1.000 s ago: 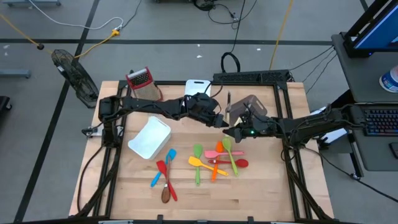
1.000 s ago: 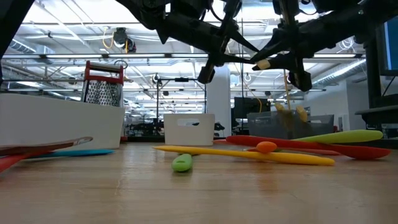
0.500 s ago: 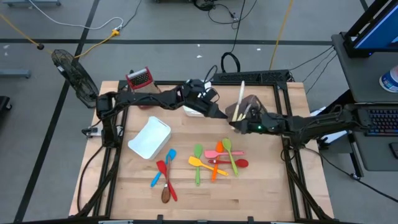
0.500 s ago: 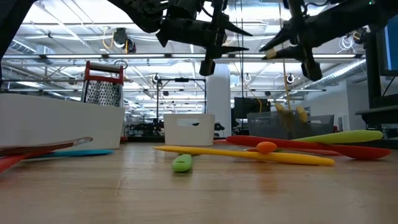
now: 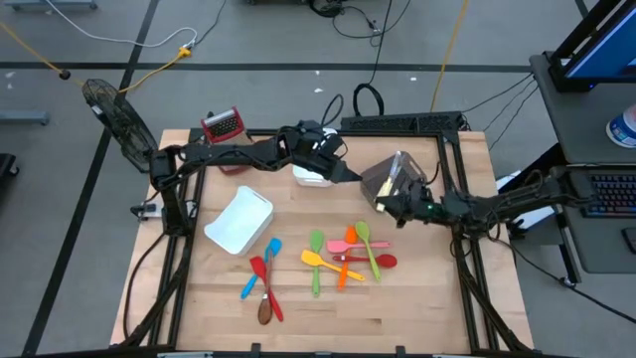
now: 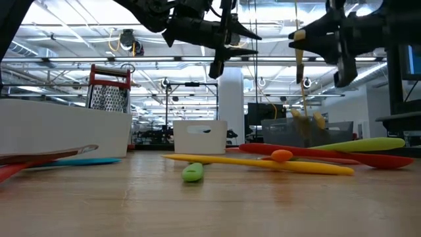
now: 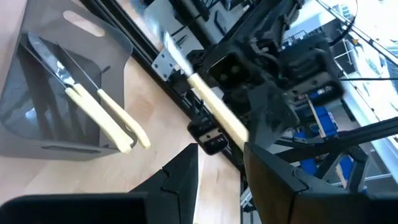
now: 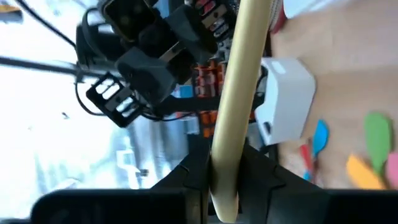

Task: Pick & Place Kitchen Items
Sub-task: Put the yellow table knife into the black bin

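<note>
Partly done: 2 cream utensils point(image 7: 102, 115) already in grey bin point(image 5: 383, 179). Right hand point(image 5: 405, 204) clamped on cream utensil point(image 8: 239, 93) just beside bin. Left hand point(image 5: 350, 177) empty, parted narrowly, near bin. Loose utensils point(image 5: 348, 254) left on surface point(image 5: 417, 308).

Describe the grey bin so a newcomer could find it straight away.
Start at the wooden table and look to its back right. The grey bin stands there, right beside the right gripper. Unlike the two white bins, it is dark, see-through grey and already holds cream-handled utensils.

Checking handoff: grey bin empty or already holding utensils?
Holding utensils: the grey bin shows cream-handled utensils lying inside in the left wrist view. Exact count unclear.
</note>
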